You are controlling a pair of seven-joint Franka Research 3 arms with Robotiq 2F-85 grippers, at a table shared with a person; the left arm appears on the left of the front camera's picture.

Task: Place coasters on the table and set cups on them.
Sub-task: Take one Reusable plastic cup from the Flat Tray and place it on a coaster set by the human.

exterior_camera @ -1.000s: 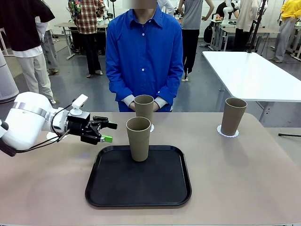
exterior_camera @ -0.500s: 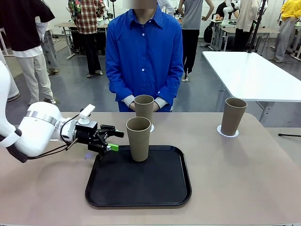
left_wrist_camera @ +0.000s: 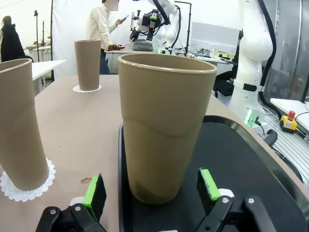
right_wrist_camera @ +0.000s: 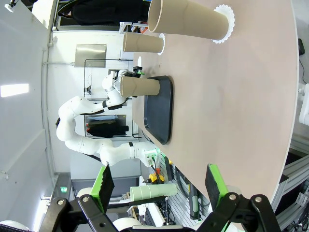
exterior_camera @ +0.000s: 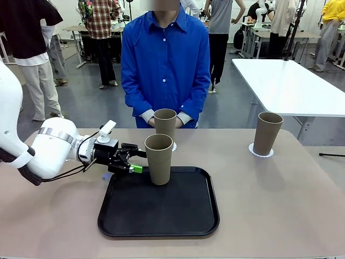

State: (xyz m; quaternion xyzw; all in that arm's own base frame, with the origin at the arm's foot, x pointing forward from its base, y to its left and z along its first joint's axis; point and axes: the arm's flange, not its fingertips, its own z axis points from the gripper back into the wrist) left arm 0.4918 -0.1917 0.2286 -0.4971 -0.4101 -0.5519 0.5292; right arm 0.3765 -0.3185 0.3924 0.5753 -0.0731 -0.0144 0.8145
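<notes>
One khaki cup stands on the black tray. My left gripper is open at its left side. In the left wrist view its green pads flank the base of this cup without touching it. A second cup stands on a white coaster in front of the person. A third cup stands on a coaster at the far right. My right gripper hangs open above the table with nothing between its fingers.
The person in a blue shirt stands at the far edge, hands held together behind the middle cup. A white table stands beyond the right corner. The tabletop is bare right of the tray.
My left gripper has moved a little right along the table, up to the cup standing on the tray. The cups and the person have not moved.
</notes>
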